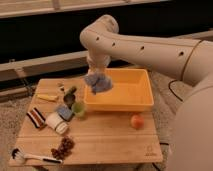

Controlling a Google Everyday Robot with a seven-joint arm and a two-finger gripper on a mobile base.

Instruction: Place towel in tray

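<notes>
A crumpled blue towel (98, 83) hangs from my gripper (96, 75) over the left rim of the yellow tray (130, 102). The tray sits on the right half of the wooden table (105, 137). My gripper is starting to open on the towel, which dangles just above the tray's near left corner. My white arm (145, 47) reaches in from the right and hides part of the scene behind it.
Left of the tray stand a green cup (78, 108), a blue sponge (64, 112), a white cup (56, 123), a striped cloth (36, 118) and a banana (47, 97). A brush (30, 157) and grapes (62, 147) lie at the front left. An apple (136, 121) sits before the tray.
</notes>
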